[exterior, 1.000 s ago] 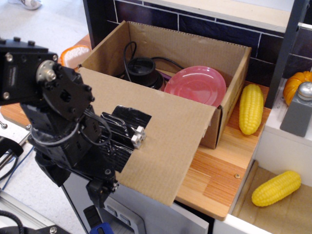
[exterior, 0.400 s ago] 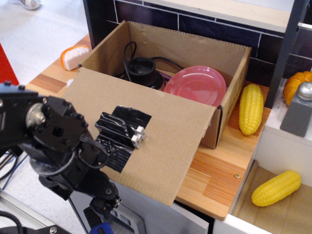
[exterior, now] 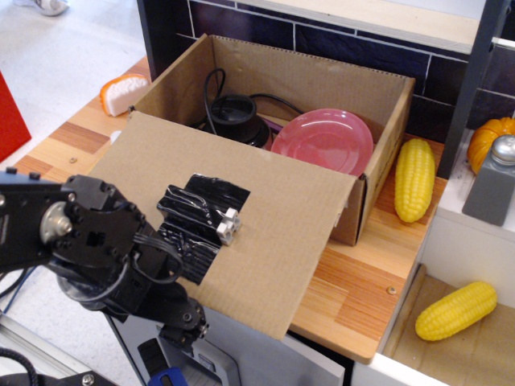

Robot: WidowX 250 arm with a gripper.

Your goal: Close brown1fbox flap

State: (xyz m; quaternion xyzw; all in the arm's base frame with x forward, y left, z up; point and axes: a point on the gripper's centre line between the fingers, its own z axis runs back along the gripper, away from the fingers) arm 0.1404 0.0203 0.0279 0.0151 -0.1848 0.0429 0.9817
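Note:
The brown1fbox (exterior: pixel 314 80) stands open on the wooden counter, with a pink plate (exterior: pixel 326 141) and a black corded object (exterior: pixel 235 112) inside. Its flap (exterior: pixel 278 213) is folded outward toward me and slopes down over the counter's front edge. A black tape patch (exterior: pixel 189 221) with a small white block (exterior: pixel 228 225) is on its upper face. My black arm (exterior: pixel 88 241) is at the lower left, by the flap's left corner. My gripper (exterior: pixel 183 320) reaches under the flap's lower edge. Its fingers are not clearly visible.
A yellow corn cob (exterior: pixel 414 178) lies right of the box, and another one (exterior: pixel 456 310) lies in a lower tray. An orange pumpkin (exterior: pixel 489 137) and a grey bottle (exterior: pixel 495 181) are at the far right. An orange-white toy (exterior: pixel 122 91) sits left of the box.
My arm has dropped lower and toward the front left, uncovering the flap's left part. The flap and the box have not moved.

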